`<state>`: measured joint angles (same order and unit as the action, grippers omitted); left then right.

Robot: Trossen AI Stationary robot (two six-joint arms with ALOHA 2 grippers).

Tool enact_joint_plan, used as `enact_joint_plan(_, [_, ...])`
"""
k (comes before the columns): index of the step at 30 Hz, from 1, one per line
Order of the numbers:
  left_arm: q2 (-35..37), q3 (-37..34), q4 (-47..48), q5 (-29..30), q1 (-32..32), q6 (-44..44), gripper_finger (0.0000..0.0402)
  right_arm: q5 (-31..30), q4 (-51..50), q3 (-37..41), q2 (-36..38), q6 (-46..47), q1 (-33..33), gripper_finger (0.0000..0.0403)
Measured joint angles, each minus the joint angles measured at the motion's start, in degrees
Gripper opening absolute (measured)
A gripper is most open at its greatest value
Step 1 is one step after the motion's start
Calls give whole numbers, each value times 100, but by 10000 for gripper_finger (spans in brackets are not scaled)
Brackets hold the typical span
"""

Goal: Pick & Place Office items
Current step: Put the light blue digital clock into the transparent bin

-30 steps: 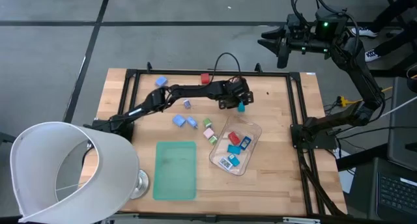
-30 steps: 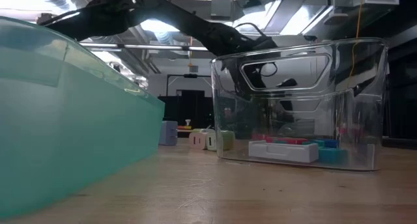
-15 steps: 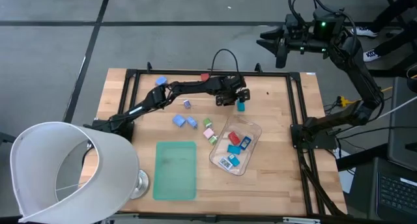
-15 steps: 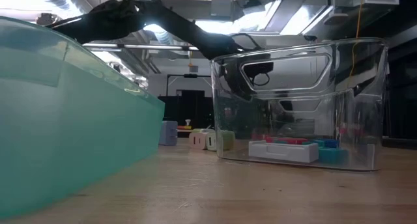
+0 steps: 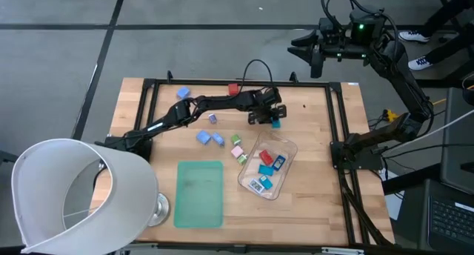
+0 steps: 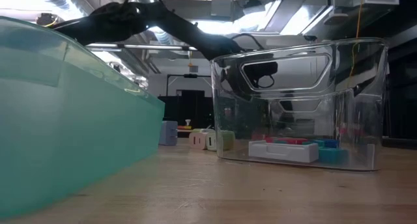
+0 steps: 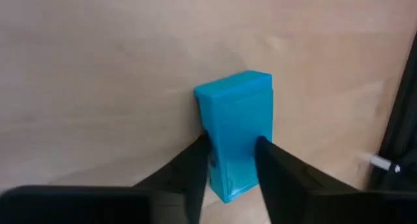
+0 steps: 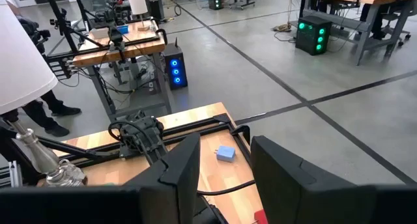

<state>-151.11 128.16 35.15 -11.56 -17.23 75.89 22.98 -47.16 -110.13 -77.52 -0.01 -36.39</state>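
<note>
The left gripper (image 5: 272, 118) has its two fingers (image 7: 189, 168) pressed against the sides of a teal block (image 7: 236, 133), which stands on the table (image 5: 318, 203) just beyond the clear tray's (image 5: 290, 150) far end. Several office items (image 5: 266, 170) lie inside that tray; others sit beside it, near the green bin (image 5: 200, 193). The right gripper (image 5: 307, 53) hangs open, well beyond the tray, off the table.

Bright, even overhead light; the low view's near green bin (image 6: 65, 120) looks perhaps blurred.
</note>
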Motion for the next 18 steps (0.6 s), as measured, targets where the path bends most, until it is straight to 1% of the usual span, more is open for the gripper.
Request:
enact_joint_plan(5, [-42,-19,-418,-348,58,-36,33,1,0,0,0,-2,-3,137])
enact_joint_plan(7, [-47,-26,-645,-337,50,-26,15,0,0,0,0,-7,-1,137])
enact_joint_plan(13, [-65,-39,-1189,-143,-28,133,1,2,2,0,0,-46,-3,137])
enact_joint_plan(18, [-65,-55,-1517,-42,-44,224,0,0,2,0,0,-48,-3,137])
